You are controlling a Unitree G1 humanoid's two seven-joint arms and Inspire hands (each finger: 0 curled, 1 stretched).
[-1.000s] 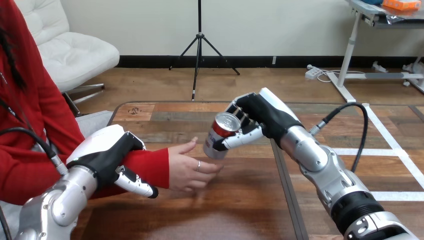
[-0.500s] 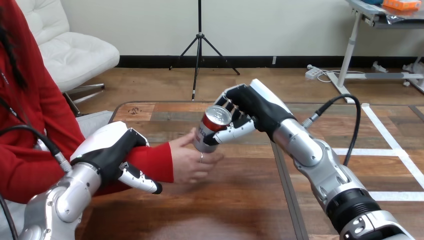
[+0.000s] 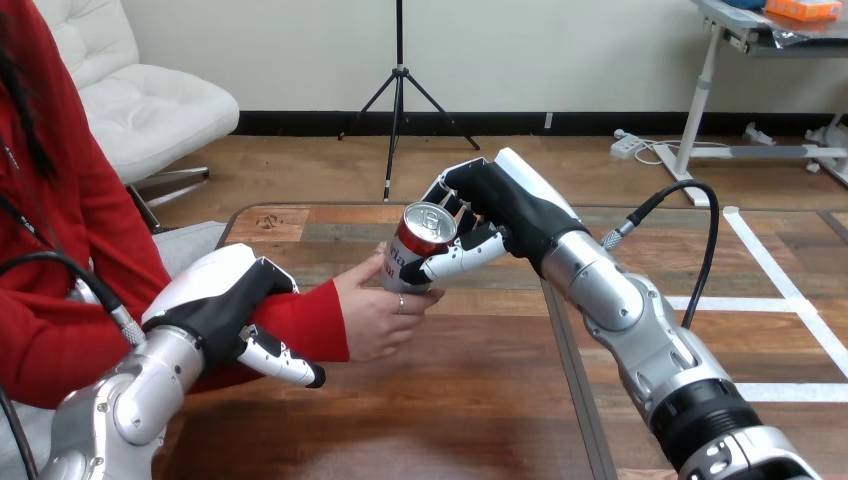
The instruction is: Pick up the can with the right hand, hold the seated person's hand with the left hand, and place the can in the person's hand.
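Note:
A red and silver can (image 3: pixel 415 250) stands tilted in the person's hand (image 3: pixel 375 312), whose fingers close round its lower half. My right hand (image 3: pixel 490 215) is still curled round the can's upper part, thumb in front, fingers behind. My left hand (image 3: pixel 225 305) sits over the person's red-sleeved forearm at the view's left, its thumb and fingers curled round the sleeve just behind the wrist.
The wooden table (image 3: pixel 480 400) stretches out in front, with a dark seam running down its middle right. A black cable (image 3: pixel 690 250) loops above my right forearm. The person sits at the table's left side.
My right hand has carried the can left and slightly up into the person's hand, which has lifted and closed round it. My left hand has kept its hold on the forearm.

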